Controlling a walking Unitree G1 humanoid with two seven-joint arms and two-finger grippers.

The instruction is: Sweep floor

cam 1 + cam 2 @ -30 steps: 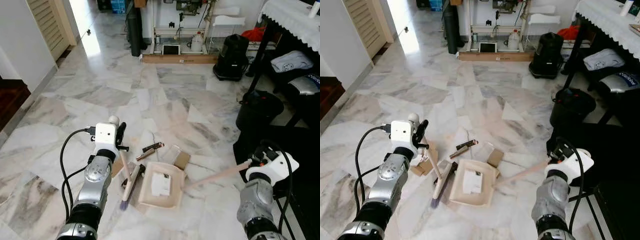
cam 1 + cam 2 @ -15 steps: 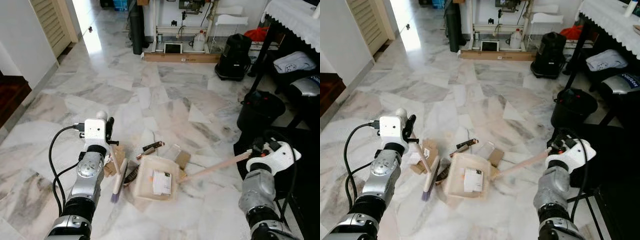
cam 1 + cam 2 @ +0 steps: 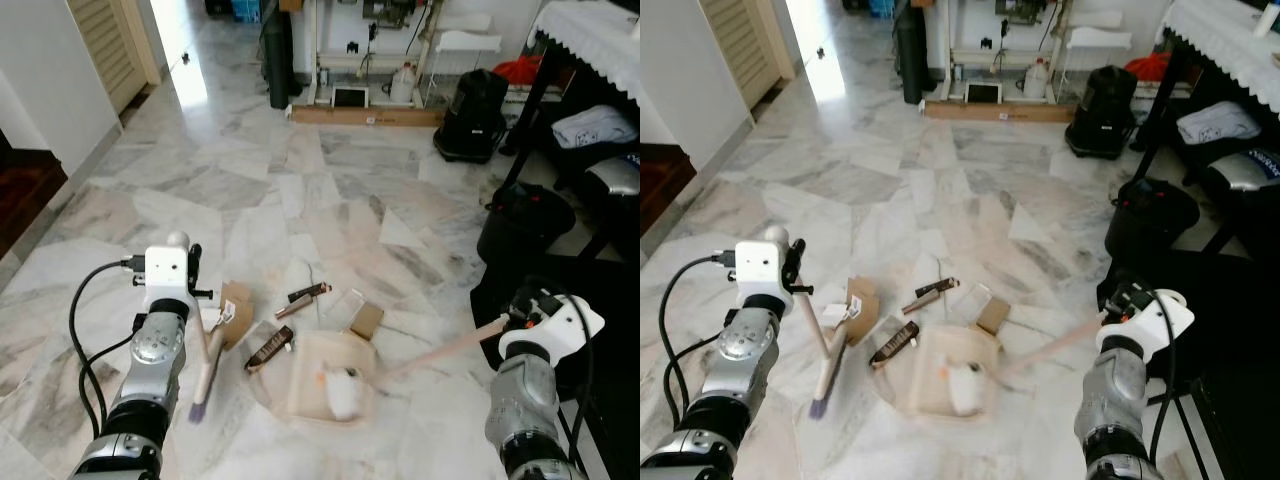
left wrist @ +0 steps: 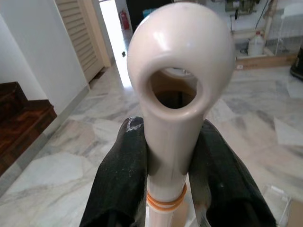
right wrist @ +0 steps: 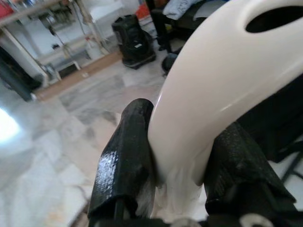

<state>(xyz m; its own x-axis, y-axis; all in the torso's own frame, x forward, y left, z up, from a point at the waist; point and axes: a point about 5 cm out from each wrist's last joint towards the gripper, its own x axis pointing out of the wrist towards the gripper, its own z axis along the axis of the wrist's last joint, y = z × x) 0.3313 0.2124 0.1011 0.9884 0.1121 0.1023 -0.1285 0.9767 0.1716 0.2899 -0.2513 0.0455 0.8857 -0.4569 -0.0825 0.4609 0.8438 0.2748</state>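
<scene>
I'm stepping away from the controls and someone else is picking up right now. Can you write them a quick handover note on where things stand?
Left gripper: shut on the brush handle; the brush head rests on the floor, left of the dustpan.
Right gripper: shut on the dustpan handle; the dustpan sits on the marble floor in front of the robot.
Done: one white scrap lies in the pan.
Left: a cardboard piece, two dark wrappers, a clear wrapper and a small brown card lie on the floor beyond the pan, not yet swept in.
</scene>
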